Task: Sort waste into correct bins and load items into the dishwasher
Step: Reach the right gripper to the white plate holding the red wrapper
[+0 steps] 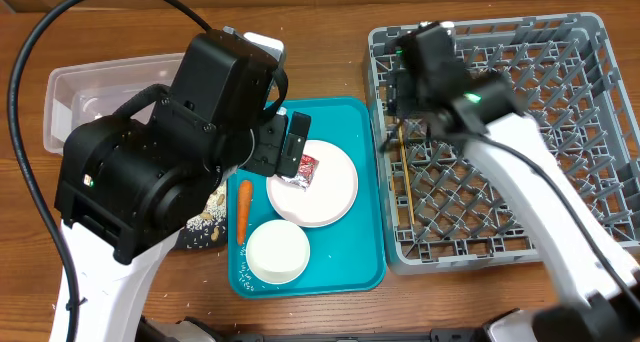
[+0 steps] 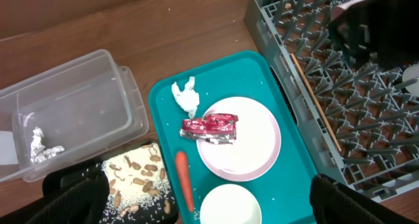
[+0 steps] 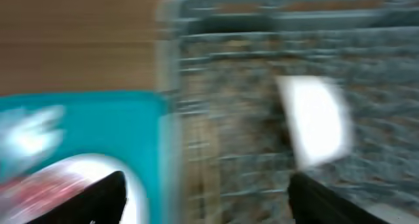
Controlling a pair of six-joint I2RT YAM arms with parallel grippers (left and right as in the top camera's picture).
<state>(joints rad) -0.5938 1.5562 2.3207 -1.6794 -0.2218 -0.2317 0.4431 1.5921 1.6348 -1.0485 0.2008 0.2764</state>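
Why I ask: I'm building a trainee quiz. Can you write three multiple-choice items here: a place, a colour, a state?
1. The red wrapper lies: A in the clear tub; B on the big plate; C in the rack.
2. The tray under that plate is: A teal; B yellow; C white.
3. The left gripper is: A shut on the carrot; B shut on the tissue; C open.
Answers: B, it rests on the plate's white face; A, its rim shows teal; C, its fingers stand wide apart, gripping nothing.
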